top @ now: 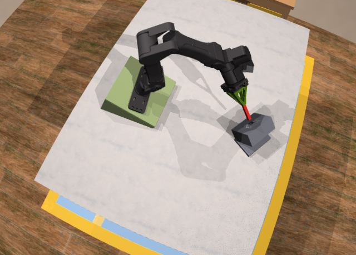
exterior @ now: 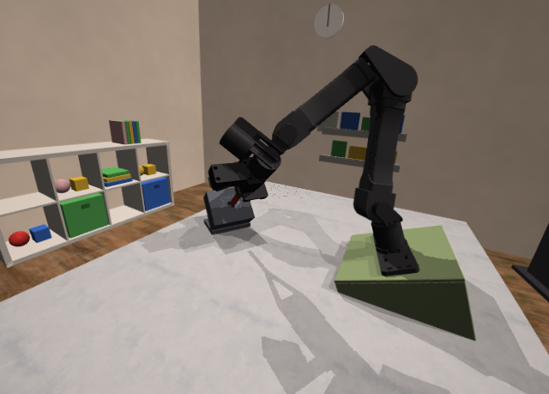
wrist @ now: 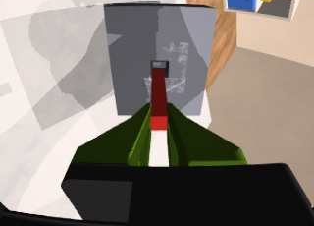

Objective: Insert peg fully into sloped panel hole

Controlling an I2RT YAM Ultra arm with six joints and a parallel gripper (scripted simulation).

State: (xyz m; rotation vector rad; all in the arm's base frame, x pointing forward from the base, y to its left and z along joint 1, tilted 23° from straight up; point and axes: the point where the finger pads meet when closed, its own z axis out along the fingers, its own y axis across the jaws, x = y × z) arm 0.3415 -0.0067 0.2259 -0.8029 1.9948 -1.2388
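Observation:
My gripper with green fingers is shut on a red peg. The peg points down at the grey sloped panel block near the table's right edge. The peg's tip sits at the small dark square hole in the sloped face. Most of the red shaft still shows outside the hole. In the wrist view the peg lines up with the hole.
The arm's base stands on a green wedge at the middle left of the white table. The table's right edge lies close behind the panel block. A shelf unit with boxes stands beyond the table.

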